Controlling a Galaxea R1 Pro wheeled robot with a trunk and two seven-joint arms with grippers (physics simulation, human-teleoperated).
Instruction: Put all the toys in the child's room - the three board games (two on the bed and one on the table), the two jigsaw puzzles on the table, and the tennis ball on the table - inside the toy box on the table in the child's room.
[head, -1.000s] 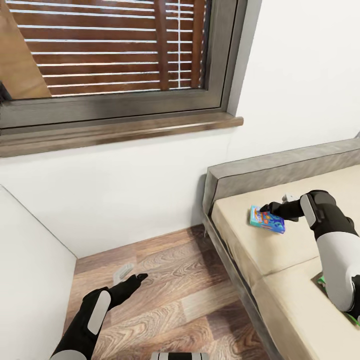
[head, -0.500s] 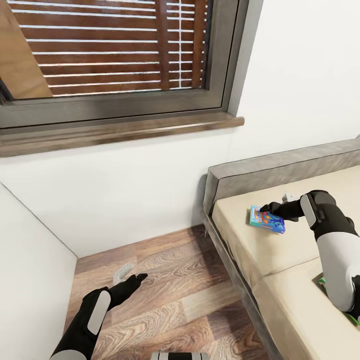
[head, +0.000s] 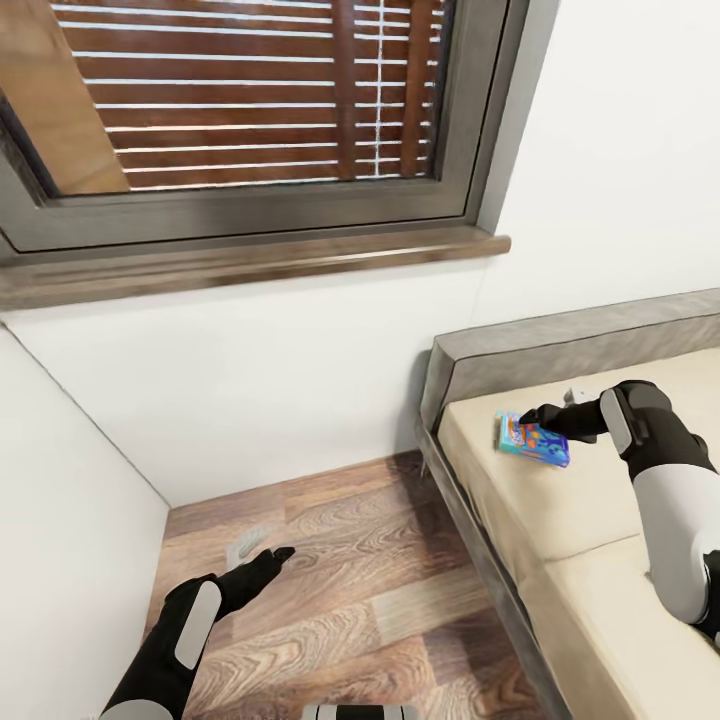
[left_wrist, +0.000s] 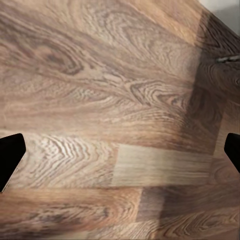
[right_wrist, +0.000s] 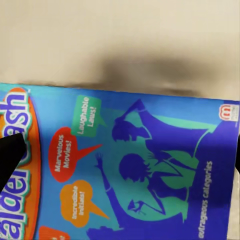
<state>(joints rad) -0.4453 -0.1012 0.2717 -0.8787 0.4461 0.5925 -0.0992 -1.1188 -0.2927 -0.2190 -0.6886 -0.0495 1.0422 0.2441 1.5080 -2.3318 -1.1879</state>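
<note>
The blue cartoon board game (head: 533, 441) hangs tilted just above the beige mattress of the bed (head: 560, 510), near the grey headboard (head: 570, 345). My right gripper (head: 545, 415) reaches it from the right. In the right wrist view the printed face of the board game (right_wrist: 140, 165) lies between the two black fingertips, which stand at its two sides, and its shadow falls on the mattress beyond. My left gripper (head: 270, 555) hangs open over the wooden floor (left_wrist: 120, 100), holding nothing.
A window with wooden blinds (head: 250, 100) and a dark sill (head: 250, 260) sit above the white wall ahead. A white panel (head: 60, 520) closes in the left side. The bed's dark frame edge (head: 470, 530) borders the strip of floor. A small grey shape is part of the left gripper.
The whole view has swung, so window and bed sit further right in the picture. The blue board game has stayed with my right gripper. Both arms keep their pose.
</note>
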